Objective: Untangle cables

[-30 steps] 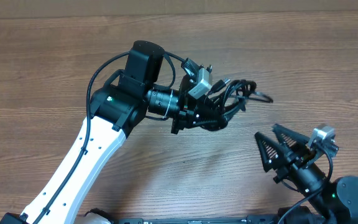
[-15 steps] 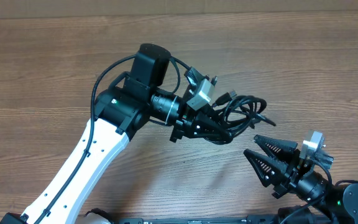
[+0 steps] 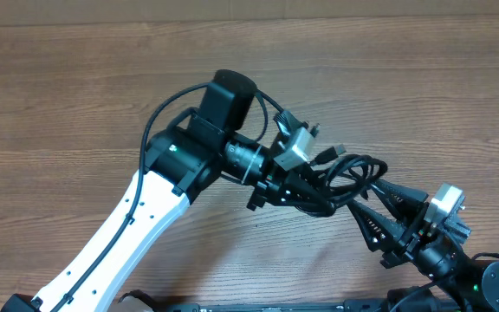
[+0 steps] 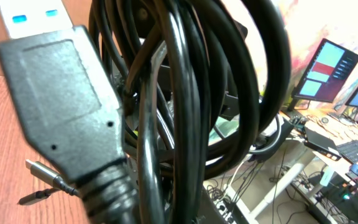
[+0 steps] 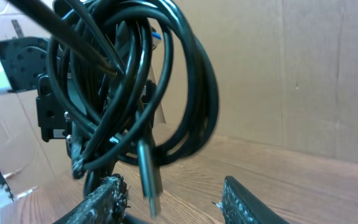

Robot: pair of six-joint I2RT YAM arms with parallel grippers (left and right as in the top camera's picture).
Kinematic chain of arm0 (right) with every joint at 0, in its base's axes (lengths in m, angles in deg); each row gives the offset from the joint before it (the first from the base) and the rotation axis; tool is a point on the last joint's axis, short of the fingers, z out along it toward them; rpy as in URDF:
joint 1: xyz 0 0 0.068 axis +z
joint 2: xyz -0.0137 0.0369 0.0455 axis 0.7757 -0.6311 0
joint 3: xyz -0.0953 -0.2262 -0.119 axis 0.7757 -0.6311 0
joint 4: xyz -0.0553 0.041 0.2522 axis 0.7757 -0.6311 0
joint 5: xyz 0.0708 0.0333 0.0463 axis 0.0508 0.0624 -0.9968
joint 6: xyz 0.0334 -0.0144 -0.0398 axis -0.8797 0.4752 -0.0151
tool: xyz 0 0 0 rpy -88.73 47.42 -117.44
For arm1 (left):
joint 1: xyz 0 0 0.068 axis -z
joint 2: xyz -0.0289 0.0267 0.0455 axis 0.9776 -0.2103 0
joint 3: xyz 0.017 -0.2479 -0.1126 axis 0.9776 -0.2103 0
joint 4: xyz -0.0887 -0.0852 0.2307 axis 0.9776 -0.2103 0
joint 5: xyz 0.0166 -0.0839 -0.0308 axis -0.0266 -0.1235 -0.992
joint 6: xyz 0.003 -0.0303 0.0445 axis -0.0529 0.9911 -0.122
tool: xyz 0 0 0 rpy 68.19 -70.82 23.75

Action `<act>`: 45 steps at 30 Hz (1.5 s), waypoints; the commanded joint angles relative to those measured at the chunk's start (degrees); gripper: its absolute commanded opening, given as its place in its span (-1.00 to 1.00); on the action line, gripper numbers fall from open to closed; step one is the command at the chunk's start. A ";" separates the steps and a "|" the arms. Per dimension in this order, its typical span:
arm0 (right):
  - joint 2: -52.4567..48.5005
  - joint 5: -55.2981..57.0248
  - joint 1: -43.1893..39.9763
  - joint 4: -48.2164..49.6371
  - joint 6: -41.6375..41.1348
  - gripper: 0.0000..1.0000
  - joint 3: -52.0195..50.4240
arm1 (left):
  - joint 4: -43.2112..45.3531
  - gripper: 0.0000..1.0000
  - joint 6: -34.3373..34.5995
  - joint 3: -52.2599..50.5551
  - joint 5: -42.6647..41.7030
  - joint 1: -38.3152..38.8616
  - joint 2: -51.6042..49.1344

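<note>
Cables [image 3: 340, 184], thin and black, hang as one knotted bundle of loops lifted off the desk [image 3: 76, 104], right of centre and towards its near edge. The left gripper [image 3: 319, 195] is clamped shut on the bundle from the left. Seen from the left wrist, the cords fill the view, with a broad black USB plug [image 4: 55, 93] on the left and a slimmer metal-tipped connector [image 4: 42, 180] below it.

The right gripper [image 3: 366, 206] points up and to the left, just beside the lower right of the loops. Its jaws stand apart and hold nothing. From the right wrist, its two ridged fingers [image 5: 104, 199] sit at the bottom of the picture with a clear gap between them. A small dangling plug [image 5: 146, 171] hangs above that gap and touches neither.

The desk is brown wood-grain laminate, running wide and bare to the left and far side. A cardboard wall [image 5: 303, 74] rises behind its far edge. Past the cords, the left wrist view shows lit monitors [image 4: 329, 68] and a cluttered workbench [image 4: 334, 143] with loose wires.
</note>
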 commanded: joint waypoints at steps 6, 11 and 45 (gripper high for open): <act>0.09 -0.55 -0.37 0.59 2.19 -0.68 0.09 | 0.00 -0.91 -1.25 0.98 3.43 1.36 1.33; 0.09 -0.55 -0.37 0.61 2.19 -0.82 0.11 | 0.00 -0.92 -1.25 0.96 3.45 1.36 0.61; 0.09 39.63 -0.37 -29.38 1.81 -0.92 0.09 | 3.50 -0.92 -1.27 0.98 3.28 1.20 -0.15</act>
